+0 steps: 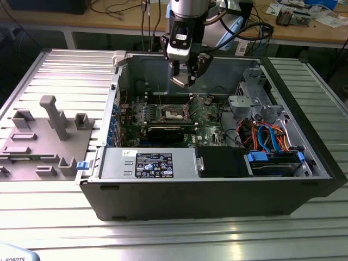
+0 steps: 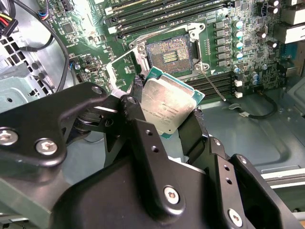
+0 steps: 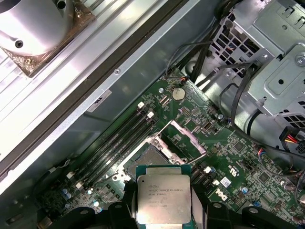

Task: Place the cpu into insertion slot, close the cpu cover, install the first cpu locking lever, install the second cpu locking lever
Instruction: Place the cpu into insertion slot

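Note:
My gripper (image 1: 184, 78) hangs inside the open computer case, above the motherboard, shut on the cpu (image 1: 182, 81). In both wrist views the cpu (image 2: 167, 107) (image 3: 164, 198) is a silvery square chip with a green edge, pinched by its sides between the black fingers. The insertion slot (image 2: 171, 53) (image 3: 151, 161) lies open below and slightly ahead of the chip, with its contact field bare. The cpu cover (image 3: 185, 138) (image 2: 119, 71) stands raised on its hinge beside the slot. A thin locking lever (image 2: 210, 82) sticks up next to the socket.
Memory slots (image 3: 121, 138) run along both sides of the socket. A drive cage (image 1: 254, 95) and coloured cables (image 1: 272, 136) fill the exterior view's right of the case. The power supply (image 1: 152, 163) sits at the front. A grey fixture (image 1: 49, 130) stands outside on the exterior view's left.

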Controlling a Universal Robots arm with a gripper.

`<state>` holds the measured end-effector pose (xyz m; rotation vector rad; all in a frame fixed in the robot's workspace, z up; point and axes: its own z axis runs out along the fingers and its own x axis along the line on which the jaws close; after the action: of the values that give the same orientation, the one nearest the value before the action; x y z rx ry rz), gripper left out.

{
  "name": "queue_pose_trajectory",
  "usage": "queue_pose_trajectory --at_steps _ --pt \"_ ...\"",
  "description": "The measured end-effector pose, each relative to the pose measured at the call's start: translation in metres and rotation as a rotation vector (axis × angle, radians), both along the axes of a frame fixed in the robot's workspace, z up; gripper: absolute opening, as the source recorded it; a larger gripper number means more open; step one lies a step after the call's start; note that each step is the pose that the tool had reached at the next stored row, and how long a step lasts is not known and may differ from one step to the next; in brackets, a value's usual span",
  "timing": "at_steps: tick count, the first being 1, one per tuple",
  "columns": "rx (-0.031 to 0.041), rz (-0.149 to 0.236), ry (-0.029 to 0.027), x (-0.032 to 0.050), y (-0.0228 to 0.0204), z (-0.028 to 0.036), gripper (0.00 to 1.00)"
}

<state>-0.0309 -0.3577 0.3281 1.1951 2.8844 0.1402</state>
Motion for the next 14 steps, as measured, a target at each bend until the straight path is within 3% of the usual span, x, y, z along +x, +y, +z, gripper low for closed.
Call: queue_pose_trajectory --at_steps 14 --pt "0.0 -0.008 0.0 0.0 0.0 -0.0001 0.54"
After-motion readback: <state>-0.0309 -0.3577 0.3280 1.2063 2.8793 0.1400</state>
